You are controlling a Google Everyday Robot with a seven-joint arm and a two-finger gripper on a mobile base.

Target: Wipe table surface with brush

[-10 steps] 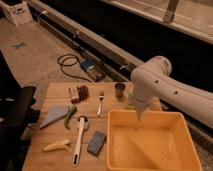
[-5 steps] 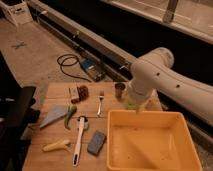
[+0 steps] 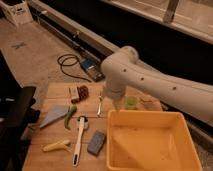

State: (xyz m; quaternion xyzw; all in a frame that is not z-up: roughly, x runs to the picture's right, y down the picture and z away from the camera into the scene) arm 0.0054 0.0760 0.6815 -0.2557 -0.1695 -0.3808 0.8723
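Note:
The brush is a long white stick lying flat on the table surface, left of centre, with its handle running toward the near edge. My gripper hangs from the white arm above the table's back middle, beside a fork and just behind the tub's far left corner. It is well apart from the brush, to the brush's upper right. The gripper is open and holds nothing.
A big yellow tub fills the table's right half. A blue-grey block, a yellow-handled tool, a green item, a grey wedge, brown pieces and a green cup lie about. A black chair stands at left.
The arm has swung left, from above the yellow tub to over the table's back middle near the fork. Nothing on the table has moved.

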